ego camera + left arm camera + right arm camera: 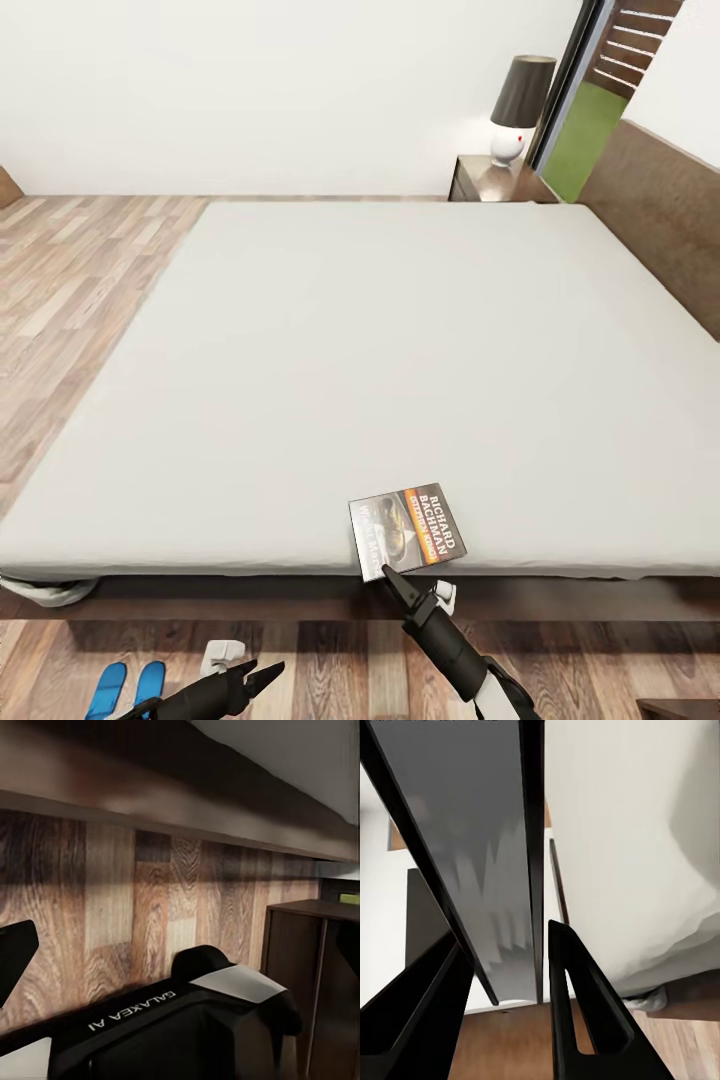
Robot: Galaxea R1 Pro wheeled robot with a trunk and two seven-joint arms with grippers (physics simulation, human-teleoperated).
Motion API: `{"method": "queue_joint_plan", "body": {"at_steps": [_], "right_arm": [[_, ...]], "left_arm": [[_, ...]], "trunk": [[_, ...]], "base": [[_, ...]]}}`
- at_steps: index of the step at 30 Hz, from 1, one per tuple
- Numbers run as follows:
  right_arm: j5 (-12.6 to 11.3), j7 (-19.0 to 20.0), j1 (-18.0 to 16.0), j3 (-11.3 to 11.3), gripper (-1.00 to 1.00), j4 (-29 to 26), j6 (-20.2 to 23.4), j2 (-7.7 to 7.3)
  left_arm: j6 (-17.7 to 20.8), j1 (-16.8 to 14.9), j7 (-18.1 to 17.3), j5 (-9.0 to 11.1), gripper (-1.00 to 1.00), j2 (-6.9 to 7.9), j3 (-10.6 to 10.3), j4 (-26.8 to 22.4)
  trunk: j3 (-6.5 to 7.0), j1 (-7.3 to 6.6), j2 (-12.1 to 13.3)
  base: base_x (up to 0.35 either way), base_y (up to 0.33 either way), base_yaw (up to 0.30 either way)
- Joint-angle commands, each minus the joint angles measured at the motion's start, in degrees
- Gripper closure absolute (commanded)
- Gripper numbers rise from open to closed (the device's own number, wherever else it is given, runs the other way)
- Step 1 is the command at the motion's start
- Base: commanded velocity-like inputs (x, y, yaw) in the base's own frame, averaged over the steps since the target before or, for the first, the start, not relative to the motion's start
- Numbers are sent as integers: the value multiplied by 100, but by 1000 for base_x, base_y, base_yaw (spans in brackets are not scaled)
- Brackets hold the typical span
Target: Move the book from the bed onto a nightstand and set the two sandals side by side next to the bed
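Observation:
The book (pixel 407 530) is held above the near edge of the bed's grey mattress (pixel 380 370), one corner past the edge. My right gripper (pixel 392 577) is shut on the book's near end. In the right wrist view the book (pixel 502 892) runs edge-on between the two black fingers (pixel 585 1012). The two blue sandals (pixel 128 688) rest side by side on the plank floor beside the bed. My left gripper (pixel 262 678) hangs open and empty above the floor, right of the sandals. A nightstand (pixel 488 180) stands at the bed's far side.
A dark-shaded lamp (pixel 520 105) occupies the far nightstand. The brown headboard (pixel 660 220) runs along the right. A dark wooden corner (pixel 682 708) and cabinet (pixel 307 967) sit near my right arm. The dark bed frame (pixel 300 598) lies below the mattress, with bunched white cloth (pixel 45 590).

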Motion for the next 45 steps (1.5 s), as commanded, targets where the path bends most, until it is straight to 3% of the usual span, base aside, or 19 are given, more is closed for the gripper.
{"method": "queue_joint_plan", "body": {"at_steps": [1, 7, 9, 11, 13, 14, 15, 17, 19, 20, 22, 24, 26, 29, 31, 33, 38, 45], "right_arm": [[2, 12, -2, -23, 100, -11, 54, 5], [31, -3, -2, -28, 100, -285, 183, 6], [33, 16, -2, -33, 100, -323, 408, -8], [36, 36, -2, -34, 100, -367, 613, -145], [46, 49, 0, -17, 100, -555, 833, -631], [51, 51, 3, -1, 100, -619, 866, -791], [74, 56, 11, 61, 100, -737, 912, -1132], [197, 62, 32, 243, 100, -861, 960, -1978], [238, 64, 42, 297, 100, -885, 966, -2301], [279, 63, 48, 332, 100, -891, 971, -2554], [352, 63, 51, 354, 100, -871, 977, -2735], [601, 68, 55, 377, 100, -675, 991, -2931], [870, 204, 58, 389, 100, -109, 1001, -3097], [1049, 839, 57, 392, 100, 192, 979, -3162], [1421, 1202, 56, 393, 100, 271, 962, -3178], [1684, 1296, 57, 393, 100, 290, 953, -3181], [2066, 1376, 59, 393, 100, 399, 908, -3185], [2152, 1388, 59, 393, 100, 887, 675, -3179]], "left_arm": [[-3, -3, -18, 30, -100, 2, -12, 6], [12, -3, -21, 23, -100, 2, -12, 6], [14, -3, -21, 22, -100, 2, -12, 6], [17, -3, -31, 20, -100, 2, -12, 6], [21, -3, -64, 15, -100, 2, -12, 6], [21, -3, -68, 16, -100, 2, -12, 6], [22, -3, -73, 20, -100, 2, -12, 6], [21, -3, -77, 26, -100, 2, -12, 6], [19, -3, -77, 27, -100, 2, -12, 6], [17, -3, -76, 28, -100, 2, -12, 6], [16, -3, -75, 29, -100, 2, -12, 6], [17, -3, -61, 29, -100, 2, -12, 11], [12, -3, -56, 30, -100, 2, -12, 43], [8, -3, -50, 30, -100, 2, -12, 98], [6, -3, -48, 25, -100, 2, -12, 119], [6, -3, -49, 27, -100, 2, -12, 124], [0, -4, -64, 23, -100, 2, -12, 128], [5, -3, -64, 21, -100, 2, -13, 129]], "trunk": [[16, -23, 40], [123, -155, 281], [159, -199, 361], [195, -243, 441], [231, -287, 521], [249, -308, 562], [267, -330, 602], [303, -374, 682], [339, -418, 762], [357, -440, 802], [393, -484, 882], [428, -528, 963], [464, -572, 1043], [518, -638, 1163], [554, -682, 1243], [590, -726, 1324], [680, -836, 1524], [805, -989, 1805]], "base": [[0, 0, 0], [0, 0, 0], [0, 0, 0], [0, 0, 0], [0, 0, 0], [0, 0, 0], [0, 0, 0], [0, 0, 0], [0, 0, 0], [0, 0, 0], [0, 0, 0], [0, 0, 0], [0, 0, 0], [0, 0, 0], [0, 0, 0], [0, 0, 0], [0, 0, 0], [0, 0, 0]]}}
